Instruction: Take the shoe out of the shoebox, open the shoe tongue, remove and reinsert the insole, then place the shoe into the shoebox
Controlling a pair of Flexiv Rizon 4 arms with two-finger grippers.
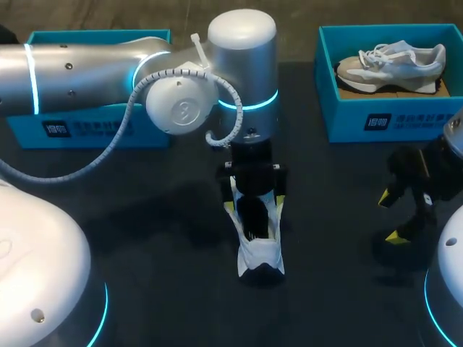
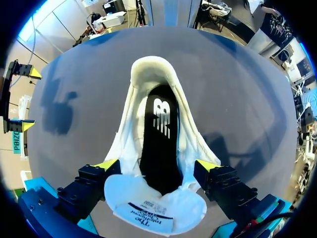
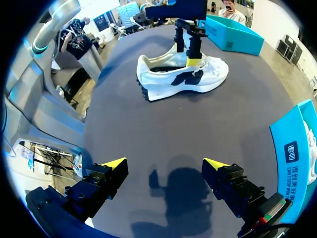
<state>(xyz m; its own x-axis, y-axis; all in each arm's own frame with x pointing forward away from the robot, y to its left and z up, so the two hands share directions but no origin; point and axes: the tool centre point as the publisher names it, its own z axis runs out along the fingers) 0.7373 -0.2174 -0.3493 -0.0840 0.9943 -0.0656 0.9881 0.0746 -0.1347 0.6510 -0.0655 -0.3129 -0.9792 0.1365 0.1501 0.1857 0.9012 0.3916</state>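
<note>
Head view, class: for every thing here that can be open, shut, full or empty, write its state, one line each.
shoe: upright on the table, tongue pulled open
insole: lying inside the shoe
right shoebox: lid off, holding a second shoe
left shoebox: lid off, contents hidden
left gripper: around the shoe, grip unclear
right gripper: open, holding nothing

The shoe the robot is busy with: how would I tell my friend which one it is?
Look at the middle of the dark table, right under the left gripper. The white sneaker with a black insole stands there on bare tabletop. The other shoe, a grey-white laced sneaker, lies inside the teal cardboard shoebox at the far right.
</note>
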